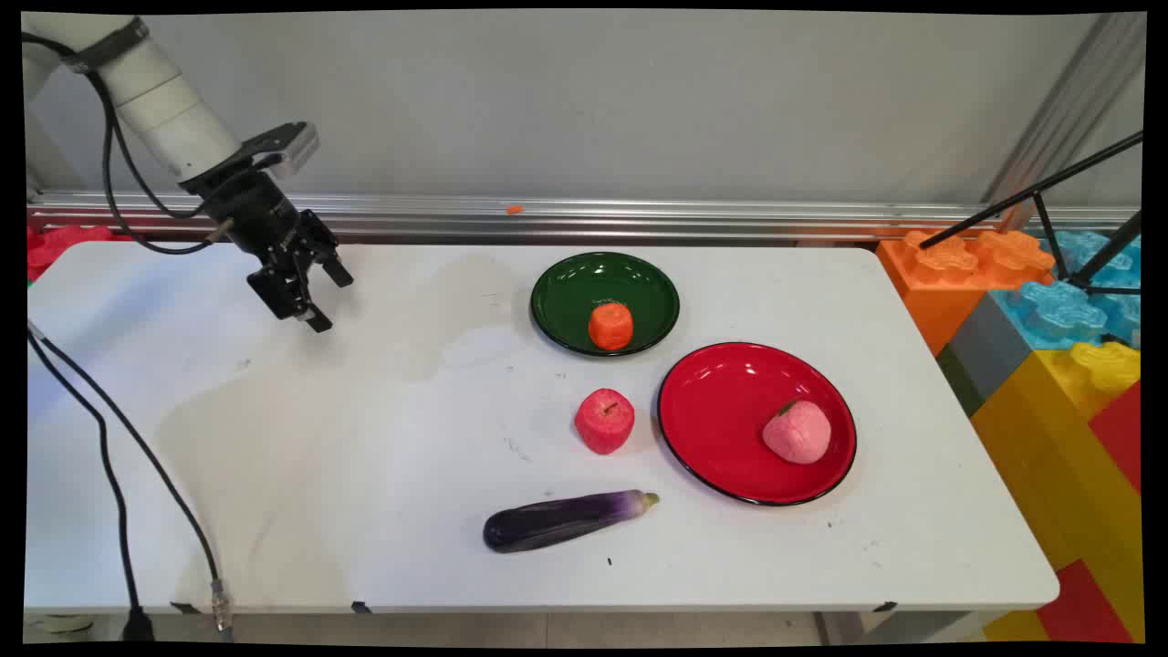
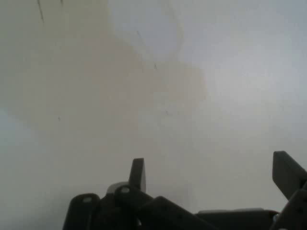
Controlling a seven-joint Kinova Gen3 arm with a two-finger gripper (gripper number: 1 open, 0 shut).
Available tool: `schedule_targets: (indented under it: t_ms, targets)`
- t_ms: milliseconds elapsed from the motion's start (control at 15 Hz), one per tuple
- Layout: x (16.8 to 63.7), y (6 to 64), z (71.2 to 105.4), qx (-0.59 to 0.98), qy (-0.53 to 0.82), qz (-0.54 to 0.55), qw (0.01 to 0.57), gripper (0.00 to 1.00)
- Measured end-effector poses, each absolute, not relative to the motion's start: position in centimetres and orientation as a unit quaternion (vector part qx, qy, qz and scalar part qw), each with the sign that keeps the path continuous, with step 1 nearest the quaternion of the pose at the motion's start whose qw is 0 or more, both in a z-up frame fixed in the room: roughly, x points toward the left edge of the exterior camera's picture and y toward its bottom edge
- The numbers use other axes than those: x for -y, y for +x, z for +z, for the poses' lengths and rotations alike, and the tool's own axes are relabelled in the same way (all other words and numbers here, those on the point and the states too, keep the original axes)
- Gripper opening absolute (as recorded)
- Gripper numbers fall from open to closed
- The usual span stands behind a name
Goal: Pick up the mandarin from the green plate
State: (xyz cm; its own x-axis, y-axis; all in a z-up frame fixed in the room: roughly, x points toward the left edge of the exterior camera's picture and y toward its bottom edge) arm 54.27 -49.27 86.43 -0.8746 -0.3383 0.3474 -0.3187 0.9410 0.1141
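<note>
My black gripper [image 1: 330,299] hangs open and empty above the table's far left part, well away from all the objects. In the hand view its two fingers [image 2: 138,173] stand wide apart over bare white tabletop [image 2: 144,96]. A green plate [image 1: 639,283] at the back centre holds an orange fruit [image 1: 610,326]. A red plate [image 1: 721,411] to the right holds a pink peach [image 1: 797,432]. A red apple [image 1: 604,421] sits on the table just left of the red plate. A purple eggplant [image 1: 566,519] lies nearer the front edge.
Black cables [image 1: 109,429] hang over the table's left side. Large coloured toy blocks [image 1: 1049,347] and a black tripod [image 1: 1068,210] stand past the right edge. A metal rail [image 1: 639,217] runs along the back edge.
</note>
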Motion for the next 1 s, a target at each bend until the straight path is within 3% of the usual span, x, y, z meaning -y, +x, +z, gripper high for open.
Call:
schedule_targets:
  t_ms: [600,1000]
  targets:
    - [54.1,45.9,86.9,0.928,0.250,0.009,0.278,1.00]
    - [56.6,39.1,86.0,0.906,0.287,0.011,0.310,1.00]
